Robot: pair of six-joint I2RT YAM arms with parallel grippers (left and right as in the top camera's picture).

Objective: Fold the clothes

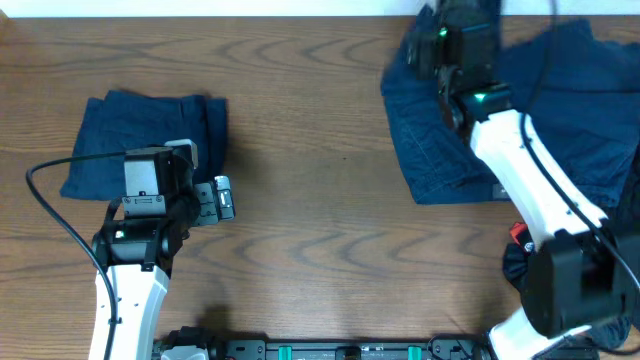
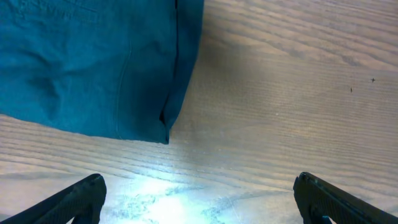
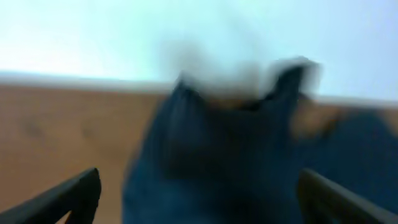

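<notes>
A folded dark blue garment point(image 1: 130, 140) lies at the left of the wooden table; its lower right corner shows in the left wrist view point(image 2: 93, 68). My left gripper point(image 1: 222, 198) is open and empty over bare wood point(image 2: 199, 199), just below and right of that garment. A larger, unfolded dark blue garment point(image 1: 560, 110) is spread at the back right. My right gripper point(image 1: 440, 45) is open above its far left part; the right wrist view is blurred and shows dark blue cloth point(image 3: 249, 162) between the fingers, not gripped.
A dark bundle with a red patch point(image 1: 518, 250) lies at the right edge beside the right arm's base. The table's back edge meets a white wall point(image 3: 186, 37). Bare wood point(image 1: 320, 220) lies between the two garments.
</notes>
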